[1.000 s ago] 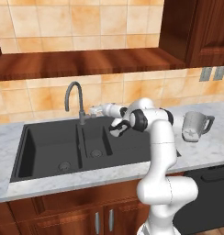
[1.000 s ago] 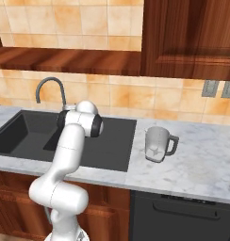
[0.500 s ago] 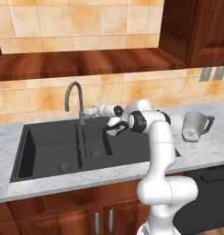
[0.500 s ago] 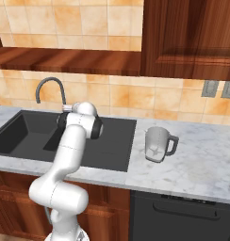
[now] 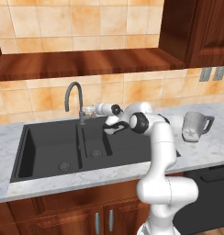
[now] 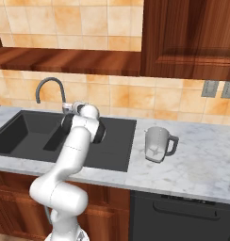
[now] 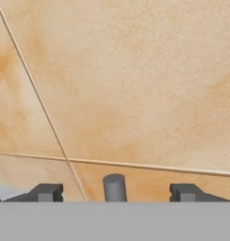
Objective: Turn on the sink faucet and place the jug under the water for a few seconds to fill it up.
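faucet point(image 5: 73, 98): upright, behind sink point(image 5: 49, 147) | jug point(image 5: 195, 126): upright, counter right

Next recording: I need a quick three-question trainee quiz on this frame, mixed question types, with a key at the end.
1. True or false: water is running from the sink faucet.
2. Where does the jug stand? A) in the large bowl of the sink; B) on the counter right of the sink; C) in the gripper.
3. In the hand view, what stands between the two fingertips?

Key
1. False: no stream shows below the spout.
2. B: it stands upright on the marble, apart from the arm.
3. A small grey cylinder, seemingly the faucet's lever, with the jaws apart on either side and the tiled wall behind.
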